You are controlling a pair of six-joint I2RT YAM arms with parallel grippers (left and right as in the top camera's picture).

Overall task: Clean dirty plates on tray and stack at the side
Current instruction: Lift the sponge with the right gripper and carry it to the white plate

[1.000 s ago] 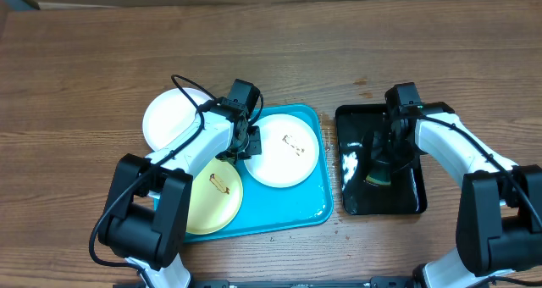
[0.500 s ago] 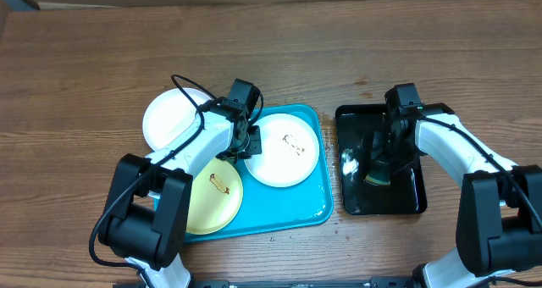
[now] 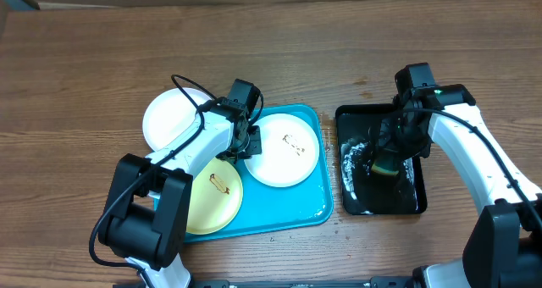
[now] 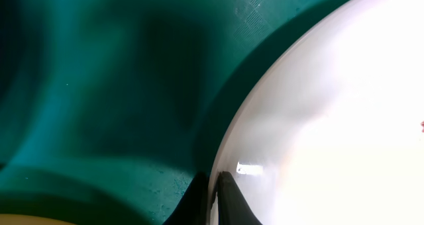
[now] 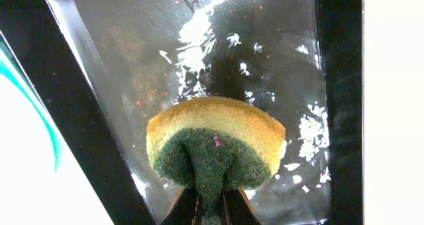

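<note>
My left gripper [image 3: 246, 144] is pinched shut on the left rim of the smeared white plate [image 3: 286, 150], which lies flat in the right half of the tray [image 3: 313, 205]. The plate looks stiff, light and glossy (probably slippery once wet), so that thin rim is the only handle. The left arm reaches in low across the tray's left half, over the yellow-green plate [image 3: 216, 199]. 1 other white plate [image 3: 169, 119] sits at the tray's far-left corner. My right gripper [image 3: 398, 148] squeezes the soft sponge [image 5: 215, 145] over the black tray [image 3: 406, 202], right of the tray, wrist pointing down.

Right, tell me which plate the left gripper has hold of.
The white plate, rightmost on the tray, pinched at its rim; the others are not gripped.
</note>
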